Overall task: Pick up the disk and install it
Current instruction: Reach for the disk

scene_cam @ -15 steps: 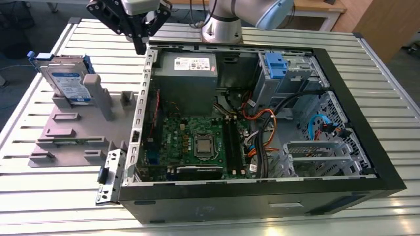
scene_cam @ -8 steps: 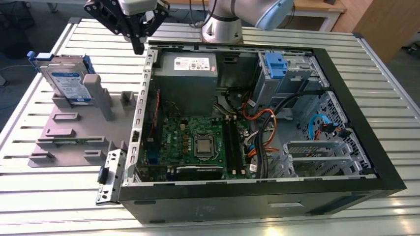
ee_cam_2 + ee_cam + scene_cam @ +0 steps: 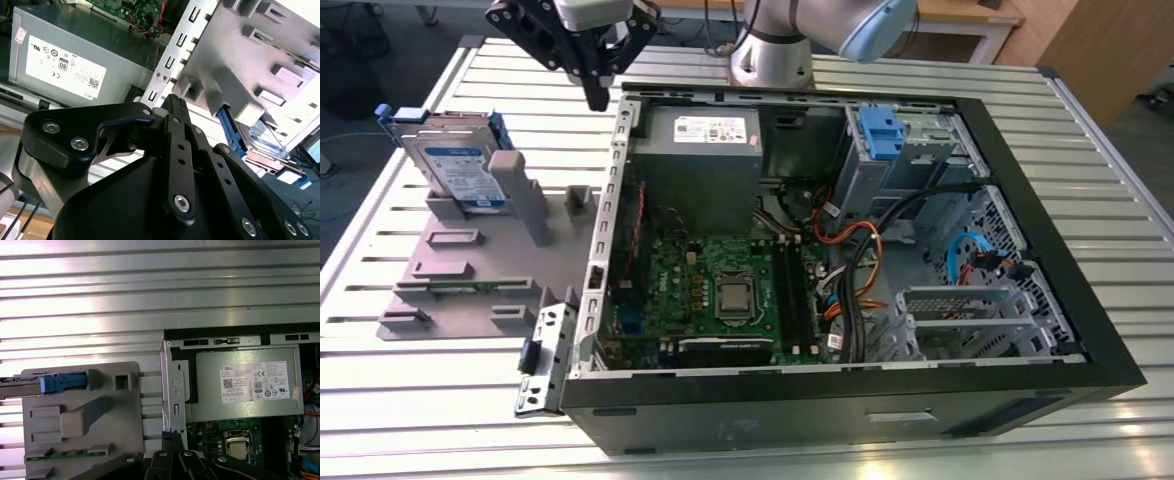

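The disk (image 3: 456,163) is a flat metal drive with a blue-and-white label (image 3: 464,178) on its face and blue plastic rails (image 3: 403,114) along its edges. It stands on edge in a slot of the grey holder (image 3: 507,272) on the desk (image 3: 400,400), on the exterior view's left of the open computer case (image 3: 854,400) and apart from it. In the first wrist view it shows edge-on (image 3: 20,388).

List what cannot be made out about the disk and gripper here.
- disk: exterior view, lower edge hidden behind the grey holder's posts.
- disk: second wrist view, mostly hidden behind the holder and the gripper's links.
- gripper: first wrist view, body cut off by the picture's edge.
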Controlling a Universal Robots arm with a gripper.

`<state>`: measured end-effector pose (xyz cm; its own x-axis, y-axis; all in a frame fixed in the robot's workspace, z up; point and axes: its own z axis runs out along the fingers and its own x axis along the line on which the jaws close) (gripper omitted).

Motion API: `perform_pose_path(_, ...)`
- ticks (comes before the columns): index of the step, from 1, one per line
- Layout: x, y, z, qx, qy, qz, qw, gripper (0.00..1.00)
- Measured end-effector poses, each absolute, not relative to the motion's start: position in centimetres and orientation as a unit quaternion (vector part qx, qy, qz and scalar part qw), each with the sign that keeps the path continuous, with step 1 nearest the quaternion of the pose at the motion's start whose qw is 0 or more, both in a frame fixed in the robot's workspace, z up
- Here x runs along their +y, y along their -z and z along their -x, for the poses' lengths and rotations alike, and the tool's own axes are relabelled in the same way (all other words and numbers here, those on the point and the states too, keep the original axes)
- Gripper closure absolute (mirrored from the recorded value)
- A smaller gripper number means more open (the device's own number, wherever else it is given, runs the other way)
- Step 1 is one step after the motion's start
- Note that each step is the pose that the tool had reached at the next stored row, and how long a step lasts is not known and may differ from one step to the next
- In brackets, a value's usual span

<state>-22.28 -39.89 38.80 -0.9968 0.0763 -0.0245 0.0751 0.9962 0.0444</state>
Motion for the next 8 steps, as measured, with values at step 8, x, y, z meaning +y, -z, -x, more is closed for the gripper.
perform_pose_path(8, -39.89, -38.78, 22.67, 0.999, -0.022, -0.038, 0.013, 0.90)
